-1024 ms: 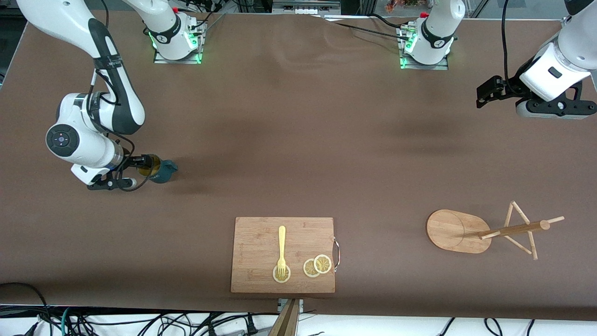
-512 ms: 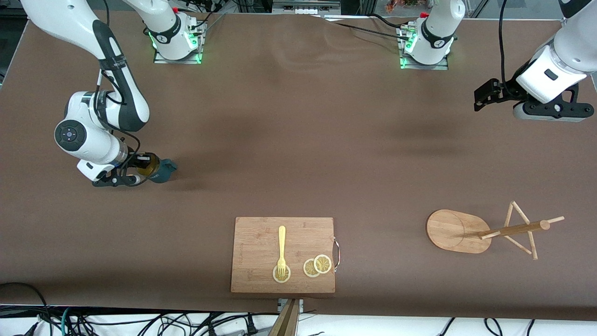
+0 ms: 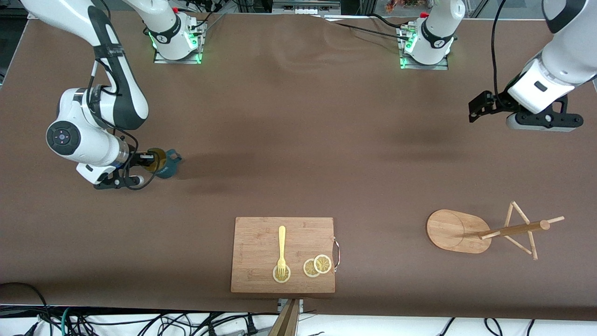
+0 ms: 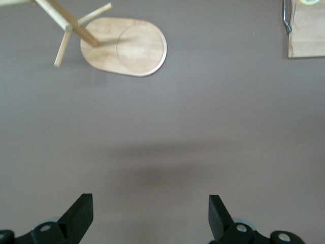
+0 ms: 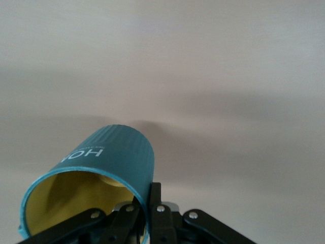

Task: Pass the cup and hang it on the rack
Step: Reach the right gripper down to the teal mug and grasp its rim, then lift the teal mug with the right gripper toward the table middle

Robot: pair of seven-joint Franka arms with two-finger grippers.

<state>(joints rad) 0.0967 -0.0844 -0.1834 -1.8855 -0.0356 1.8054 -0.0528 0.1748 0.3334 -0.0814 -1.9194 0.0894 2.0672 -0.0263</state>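
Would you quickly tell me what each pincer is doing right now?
Left pincer: open, holding nothing.
Right pincer: shut on the cup, gripping its rim.

A robotics lab: two arm bases (image 3: 176, 35) bolted to a brown-covered table (image 3: 298, 140) at twelve o'clock, loose cables (image 3: 140, 322) trailing at six o'clock.

Inspector A: Count by kind, please.

Inspector B: One cup (image 3: 164, 163). One rack (image 3: 485, 230). One cutting board (image 3: 261, 242), with one fork (image 3: 281, 249) on it.

Inspector A: Lemon slices?

Inspector B: Three: one slice under the fork tines (image 3: 281, 275), and a pair of overlapping slices (image 3: 317, 266) beside it.

Inspector A: Grippers?

Inspector B: Two: one left gripper (image 4: 151, 216), one right gripper (image 5: 144, 213).

Inspector A: Arm bases?

Inspector B: Two, along the table's top edge.
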